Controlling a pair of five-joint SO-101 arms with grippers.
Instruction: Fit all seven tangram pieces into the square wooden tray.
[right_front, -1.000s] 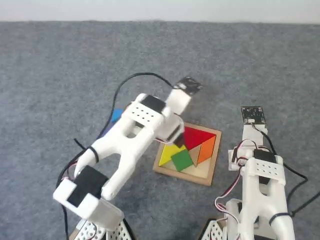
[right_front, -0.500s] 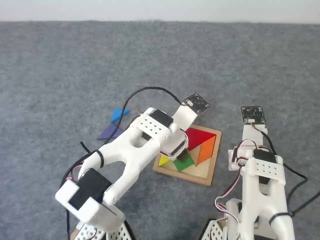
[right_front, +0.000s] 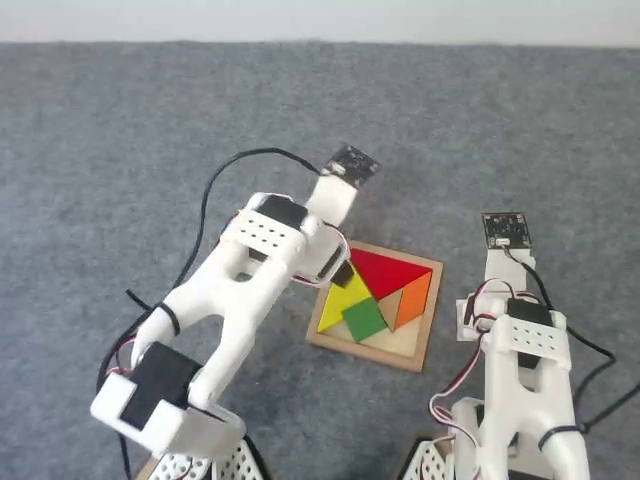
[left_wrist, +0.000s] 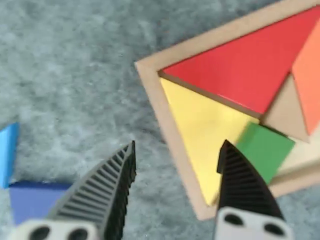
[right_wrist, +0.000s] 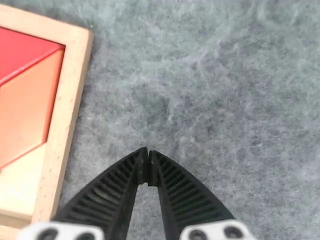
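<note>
I see the square wooden tray (right_front: 431, 317) lying flat, right of the high view's centre, turned at a slight angle. In it a large red triangle (right_front: 395, 272) fills the upper corner, and a yellow triangle (right_front: 345, 298) lies along the left rim. A green square (right_front: 364, 320) sits tilted against the yellow one, and an orange piece (right_front: 410, 298) lies along the right rim, with pale bare wood below. Outside the tray, off its yellow side, a light blue piece (left_wrist: 7, 152) and a dark blue piece (left_wrist: 32, 200) lie close together on the grey desk (right_front: 150, 150).

I see red (right_front: 395, 272), yellow (right_front: 345, 298), green (right_front: 364, 319) and orange (right_front: 410, 298) pieces in the tray (right_front: 400, 343); my left arm (right_front: 250, 290) overhangs its left edge.
</note>
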